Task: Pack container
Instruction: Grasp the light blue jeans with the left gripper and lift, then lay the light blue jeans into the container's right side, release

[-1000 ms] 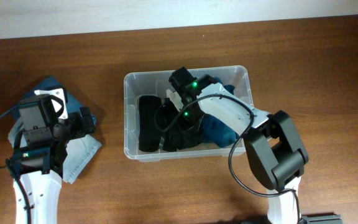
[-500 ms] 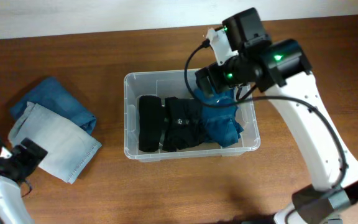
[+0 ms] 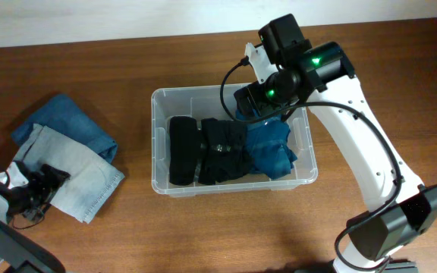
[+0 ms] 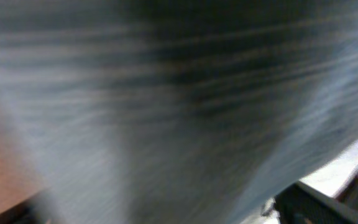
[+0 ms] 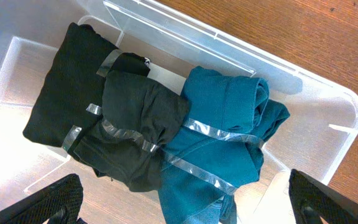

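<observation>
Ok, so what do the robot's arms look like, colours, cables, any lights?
The right arm has white links, black joint housings, green lights glowing near the wrist and a thin black cable looping alongside. Its fingers are black. The left arm, mostly out of view, shows the same white and black.

I saw the container [image 3: 156, 144], a clear rectangular bin with rounded corners, sitting upright and open, holding folded clothes [image 3: 218, 148].
</observation>
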